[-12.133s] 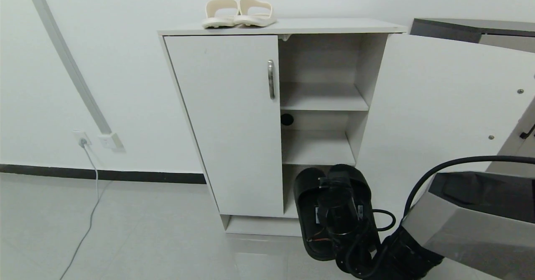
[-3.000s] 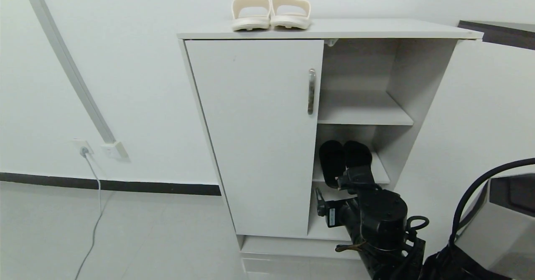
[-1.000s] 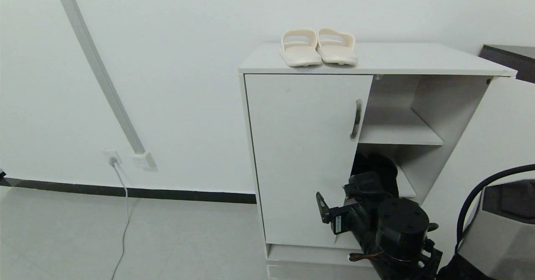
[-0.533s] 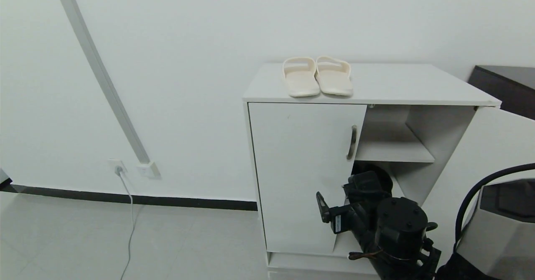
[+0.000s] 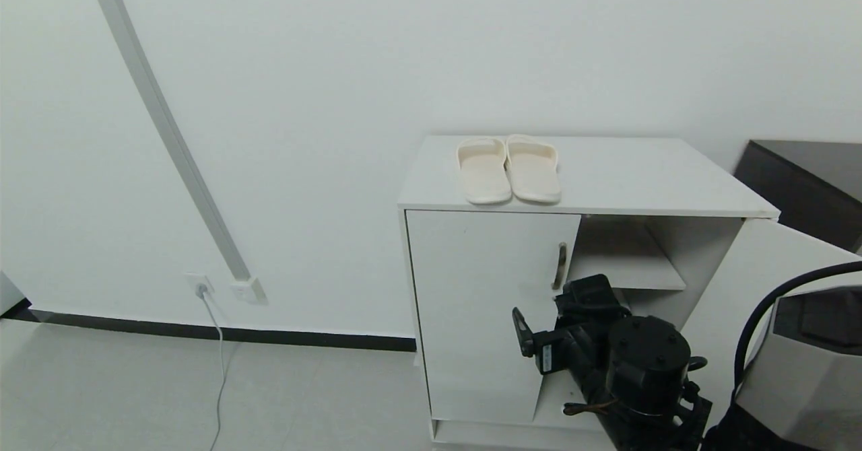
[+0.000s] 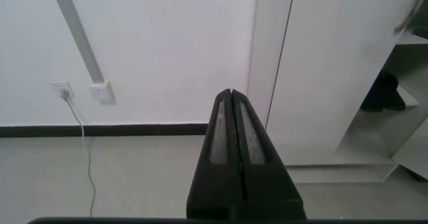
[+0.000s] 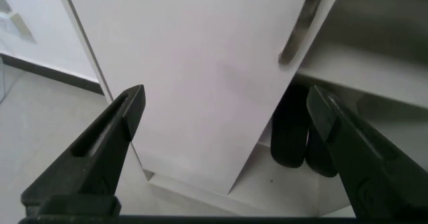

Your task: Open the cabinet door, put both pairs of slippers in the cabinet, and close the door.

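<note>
A white cabinet (image 5: pixel 592 178) stands against the wall with its left door (image 5: pixel 481 303) closed and its right door (image 5: pixel 731 303) swung open. A cream pair of slippers (image 5: pixel 508 168) lies on its top. A black pair of slippers (image 7: pixel 304 140) sits inside on a shelf below the upper one, also seen as the black pair (image 6: pixel 384 93) in the left wrist view. My right gripper (image 7: pixel 224 117) hangs open and holds nothing, in front of the closed door near its metal handle (image 7: pixel 297 33). My left gripper (image 6: pixel 231 93) is shut and holds nothing, low and left of the cabinet.
A wall socket with a hanging cable (image 5: pixel 202 289) and a slanted grey conduit (image 5: pixel 168 134) are on the wall left of the cabinet. Dark furniture (image 5: pixel 805 182) stands at the right. Bare floor (image 5: pixel 202 397) lies left of the cabinet.
The head camera has shifted, so the cabinet sits lower in the picture. The black slippers, earlier held in my right gripper in front of the cabinet, now rest inside; the gripper has drawn back out.
</note>
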You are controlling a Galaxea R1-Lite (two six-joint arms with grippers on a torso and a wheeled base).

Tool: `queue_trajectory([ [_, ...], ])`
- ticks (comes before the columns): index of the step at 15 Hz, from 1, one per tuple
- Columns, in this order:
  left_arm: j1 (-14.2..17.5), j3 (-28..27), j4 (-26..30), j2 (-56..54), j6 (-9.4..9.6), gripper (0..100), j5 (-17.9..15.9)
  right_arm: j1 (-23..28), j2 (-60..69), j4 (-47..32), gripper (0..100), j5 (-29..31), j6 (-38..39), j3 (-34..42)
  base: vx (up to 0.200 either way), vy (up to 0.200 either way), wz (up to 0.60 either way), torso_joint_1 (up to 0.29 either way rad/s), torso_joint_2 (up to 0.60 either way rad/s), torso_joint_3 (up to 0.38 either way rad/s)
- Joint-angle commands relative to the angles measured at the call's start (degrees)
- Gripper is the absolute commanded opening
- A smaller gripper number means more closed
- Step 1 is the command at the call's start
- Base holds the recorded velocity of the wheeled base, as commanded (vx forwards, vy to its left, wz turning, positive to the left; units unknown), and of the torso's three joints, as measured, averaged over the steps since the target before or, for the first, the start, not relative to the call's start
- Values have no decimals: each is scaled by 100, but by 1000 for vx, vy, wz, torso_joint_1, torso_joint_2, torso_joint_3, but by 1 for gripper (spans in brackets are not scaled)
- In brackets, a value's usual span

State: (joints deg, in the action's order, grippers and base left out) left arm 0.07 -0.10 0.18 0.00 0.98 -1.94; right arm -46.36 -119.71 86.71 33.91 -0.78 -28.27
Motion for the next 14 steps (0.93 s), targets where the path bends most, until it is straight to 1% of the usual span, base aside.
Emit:
queue_trajectory([
  [1, 1, 1, -1, 9, 8, 0, 0, 4, -17, 4, 100, 1, -1, -3, 0, 0, 0, 212, -530, -320],
  [11, 1, 1, -1, 9, -1, 0, 0, 48, -52, 21, 100, -43, 8, 32, 0, 0, 0, 244, -566, -327],
  [12, 1, 1, -1, 9, -1, 0, 0, 57, -87, 92, 100, -69, 34, 32, 0, 0, 0, 207, -466, -251],
  [13, 1, 1, -1, 9, -1, 0, 0, 57, -149, 329, 100, -148, 25, 32, 0, 0, 0, 149, -364, -183],
  [14, 1, 1, -1, 9, 8, 0, 0, 48, -158, 329, 100, -219, 8, 32, 0, 0, 0, 66, -105, -66],
])
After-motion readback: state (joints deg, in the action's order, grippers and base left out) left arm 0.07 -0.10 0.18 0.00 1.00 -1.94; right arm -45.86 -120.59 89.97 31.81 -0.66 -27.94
